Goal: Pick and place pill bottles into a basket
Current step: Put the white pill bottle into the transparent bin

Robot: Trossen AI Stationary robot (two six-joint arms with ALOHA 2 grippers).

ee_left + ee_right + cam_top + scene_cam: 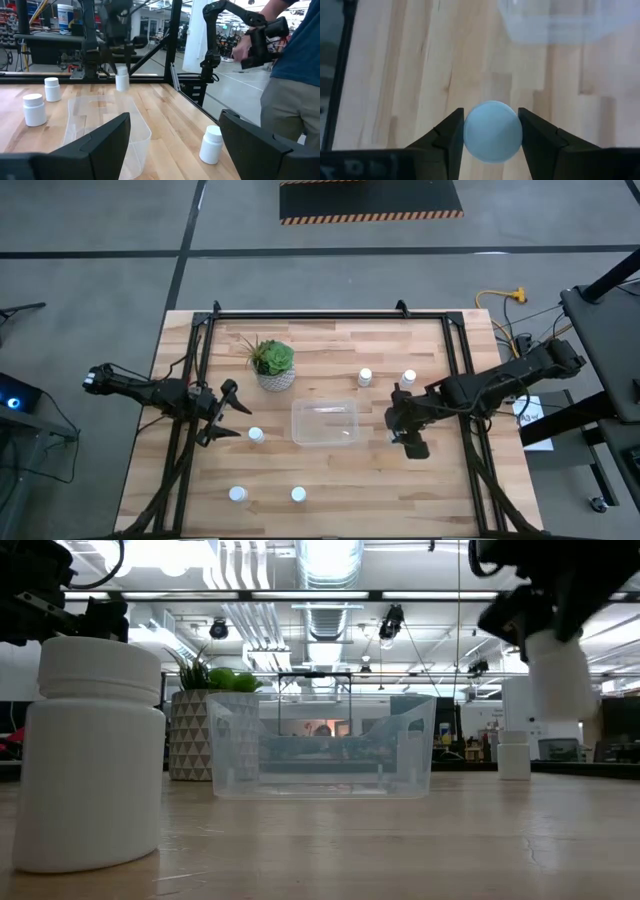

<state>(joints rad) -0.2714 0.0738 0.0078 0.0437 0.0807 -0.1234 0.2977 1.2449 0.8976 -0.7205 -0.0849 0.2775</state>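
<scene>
White and cylindrical, a small plastic pill bottle with a round cap [493, 132] sits clamped between the two dark fingers of the right pincer [397, 432], which hangs above the pale wooden plank surface [420, 480] just beside the right end of the clear rectangular plastic basket [324, 422]; in the low view this held bottle [556, 680] is lifted off the wood, to the right of the basket's see-through wall [322, 746]. The basket lies near the middle of the surface, and its rim shows pale in the right wrist view [555, 22], apart from the held bottle. Two more white capped bottles stand beyond the basket on the far side, one [365, 377] just right of the other's neighbour [408, 378], both near each other and well apart from the right pincer's load. Another bottle [256, 435] stands just left of the basket, close to the left pincer [226, 412], whose fingers are spread apart and hold nothing; the left wrist view shows the right one of the two near-edge bottles on the wood beyond its splayed fingers. Two further bottles [237, 494] and [297, 494] stand along the near edge. A green succulent in a white patterned pot [273, 364] stands left of the basket toward the far side. A person in a blue top [295, 60] stands beside the surface.
</scene>
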